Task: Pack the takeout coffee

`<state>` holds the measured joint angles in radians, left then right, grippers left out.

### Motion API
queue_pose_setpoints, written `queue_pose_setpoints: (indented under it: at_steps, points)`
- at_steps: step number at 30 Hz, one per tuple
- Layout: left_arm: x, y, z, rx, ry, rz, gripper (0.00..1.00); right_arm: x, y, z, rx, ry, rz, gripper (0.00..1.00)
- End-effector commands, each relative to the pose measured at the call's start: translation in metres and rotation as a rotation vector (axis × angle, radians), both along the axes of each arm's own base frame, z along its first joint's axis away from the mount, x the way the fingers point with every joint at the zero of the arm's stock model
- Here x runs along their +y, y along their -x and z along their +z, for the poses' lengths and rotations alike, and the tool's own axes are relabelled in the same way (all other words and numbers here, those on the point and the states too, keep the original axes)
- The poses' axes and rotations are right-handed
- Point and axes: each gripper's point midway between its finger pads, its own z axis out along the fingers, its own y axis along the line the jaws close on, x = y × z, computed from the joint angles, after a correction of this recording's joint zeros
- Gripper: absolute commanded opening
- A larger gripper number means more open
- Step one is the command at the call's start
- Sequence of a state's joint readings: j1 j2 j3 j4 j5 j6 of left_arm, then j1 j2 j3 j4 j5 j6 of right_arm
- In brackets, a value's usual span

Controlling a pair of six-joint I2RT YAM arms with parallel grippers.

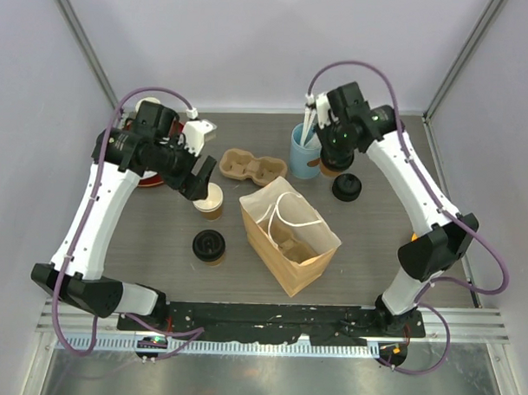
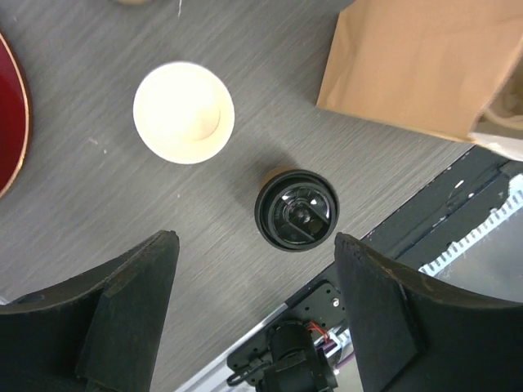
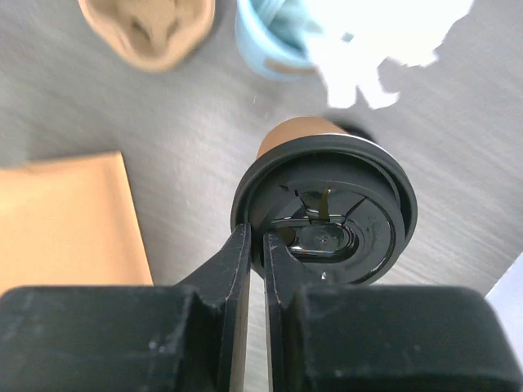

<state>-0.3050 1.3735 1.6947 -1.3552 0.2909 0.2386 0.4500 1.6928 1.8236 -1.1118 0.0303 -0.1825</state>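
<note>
One takeout coffee (image 1: 208,246), a tan cup under a black sip lid, stands on the table in front of the left arm. In the left wrist view this lidded cup (image 2: 296,210) sits just ahead of my open left gripper (image 2: 257,245), nearer its right finger, and nothing is between the fingers. My left gripper (image 1: 198,185) hovers beside a lidless tan cup (image 1: 209,198). The other takeout coffee (image 3: 323,216) is at the back right. My right gripper (image 3: 256,237) is shut on the left rim of its black lid. From above, the right gripper (image 1: 330,158) mostly hides this cup.
An open brown paper bag (image 1: 289,233) stands mid-table. Behind it lies a cardboard cup carrier (image 1: 252,167). A blue cup (image 1: 305,151) holding white items stands beside the right gripper, with a black lid (image 1: 347,187) lying near it. A red plate (image 1: 152,181) sits under the left arm.
</note>
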Motion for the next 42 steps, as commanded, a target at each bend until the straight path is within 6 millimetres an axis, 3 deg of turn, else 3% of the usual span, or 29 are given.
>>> queue_pose_setpoints:
  at_steps: [1, 2, 6, 8, 12, 17, 18, 23, 28, 32, 42]
  points:
    - [-0.013, 0.017, 0.034, -0.018, 0.099, -0.062, 0.76, -0.006, 0.006, 0.076, -0.08, -0.082, -0.137, 0.01]
    - [-0.02, 0.019, 0.044, -0.038, 0.141, -0.105, 0.74, -0.003, 0.005, 0.11, -0.151, -0.139, -0.144, 0.01]
    - [-0.044, 0.025, 0.066, -0.11, 0.243, -0.281, 0.68, 0.0, 0.026, 0.158, -0.21, -0.264, -0.161, 0.01]
    - [-0.055, 0.031, 0.073, -0.18, 0.248, -0.407, 0.68, 0.016, 0.044, 0.181, -0.236, -0.349, -0.088, 0.01]
    - [-0.085, 0.05, 0.067, -0.26, 0.198, -0.629, 0.76, 0.058, 0.075, 0.202, -0.252, -0.447, 0.062, 0.01]
    - [-0.103, 0.069, 0.058, -0.285, 0.216, -0.851, 0.82, 0.125, 0.113, 0.225, -0.219, -0.625, 0.27, 0.01]
    - [-0.105, 0.071, 0.056, -0.298, 0.215, -0.884, 0.83, 0.129, 0.118, 0.228, -0.216, -0.645, 0.28, 0.01]
    - [-0.118, 0.077, 0.049, -0.377, 0.183, -1.029, 0.83, 0.139, 0.129, 0.199, -0.122, -0.578, 0.276, 0.01]
    - [-0.125, 0.089, 0.038, -0.361, 0.176, -1.126, 0.74, 0.144, 0.15, 0.194, -0.064, -0.579, 0.309, 0.01]
    - [-0.133, 0.089, 0.033, -0.355, 0.174, -1.143, 0.71, 0.14, 0.164, 0.192, -0.016, -0.588, 0.303, 0.01]
    - [-0.125, 0.089, 0.015, -0.357, 0.122, -1.169, 0.61, 0.121, 0.175, 0.152, 0.092, -0.437, 0.241, 0.01]
